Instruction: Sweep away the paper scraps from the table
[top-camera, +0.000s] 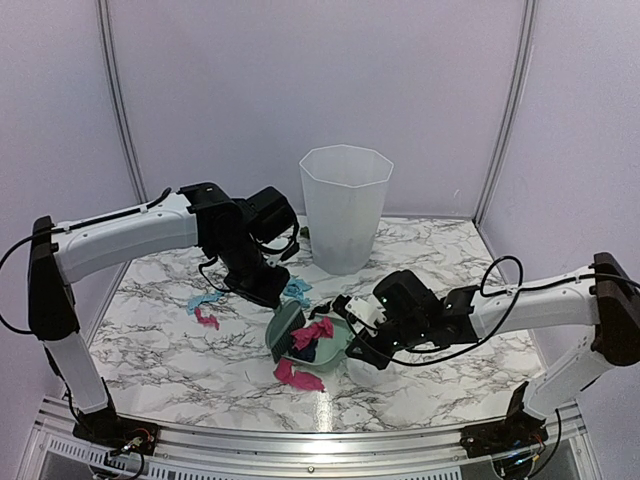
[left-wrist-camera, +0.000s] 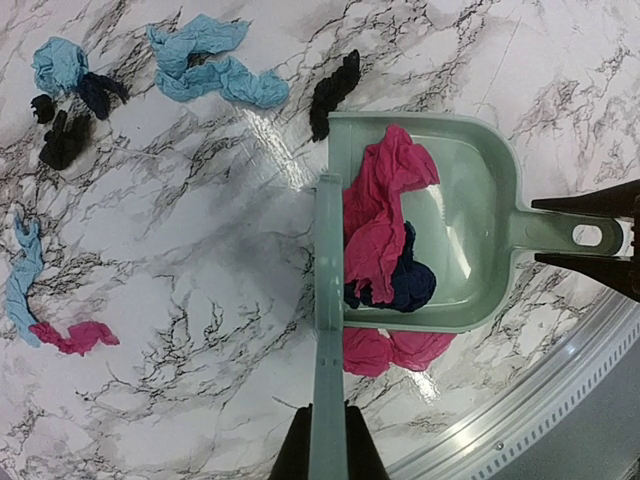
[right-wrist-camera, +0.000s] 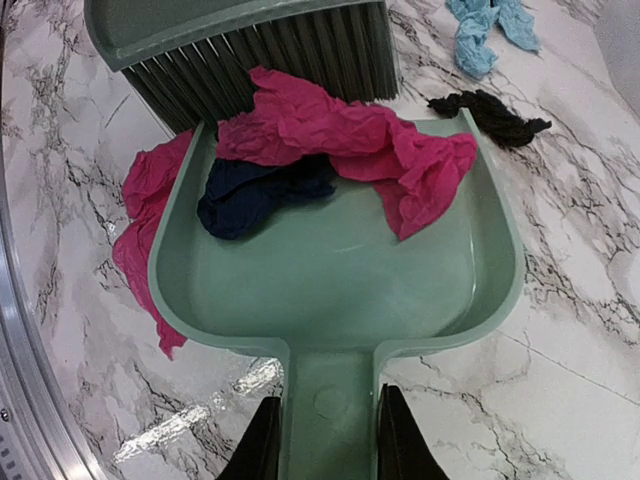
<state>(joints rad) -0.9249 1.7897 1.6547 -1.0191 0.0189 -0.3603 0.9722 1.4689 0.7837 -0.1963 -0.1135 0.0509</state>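
My left gripper (left-wrist-camera: 328, 455) is shut on the handle of the mint-green brush (left-wrist-camera: 328, 300), whose head stands at the mouth of the mint-green dustpan (left-wrist-camera: 470, 230). My right gripper (right-wrist-camera: 328, 440) is shut on the dustpan's handle (right-wrist-camera: 330, 400). A pink scrap (right-wrist-camera: 340, 130) and a navy scrap (right-wrist-camera: 255, 190) lie in the pan. Another pink scrap (left-wrist-camera: 390, 350) lies half under the pan's near side. On the table (top-camera: 180, 360), light blue scraps (left-wrist-camera: 215, 70) and a black scrap (left-wrist-camera: 335, 90) lie beyond the pan. More blue, black and pink bits (left-wrist-camera: 75, 337) lie to the left.
A tall translucent white bin (top-camera: 345, 205) stands at the back of the table, behind the dustpan. The metal front rail (top-camera: 300, 440) runs close to the pan's near side. Grey walls enclose the table on three sides.
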